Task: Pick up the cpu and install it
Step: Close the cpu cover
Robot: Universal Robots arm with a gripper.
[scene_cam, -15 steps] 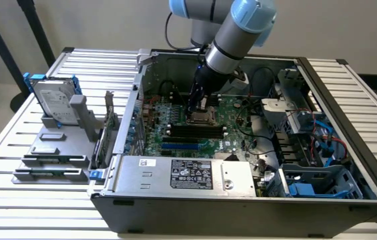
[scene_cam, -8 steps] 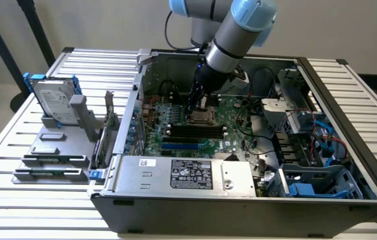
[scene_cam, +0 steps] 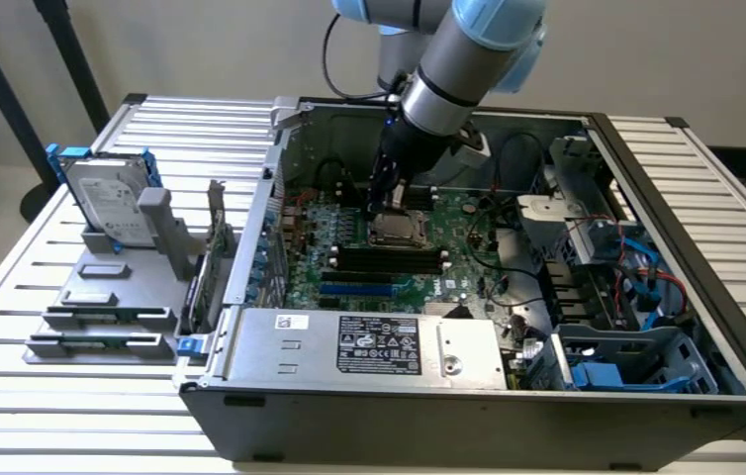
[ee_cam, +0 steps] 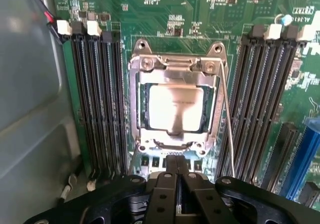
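While the gripper (ee_cam: 176,165) hangs with its fingers pressed together and holding nothing, the cpu (ee_cam: 176,107) lies flat inside the metal socket frame (ee_cam: 175,64) on the green motherboard (ee_cam: 165,14), just beyond the fingertips.

Slatted table (scene_cam: 723,173), open computer case (scene_cam: 413,427), grey fixture (scene_cam: 136,293)

Nothing can be read for certain. The power supply label (scene_cam: 380,344) carries small print and marks too fine to make out, and so do the hard drive label (scene_cam: 107,203) and the white motherboard lettering (ee_cam: 152,2)
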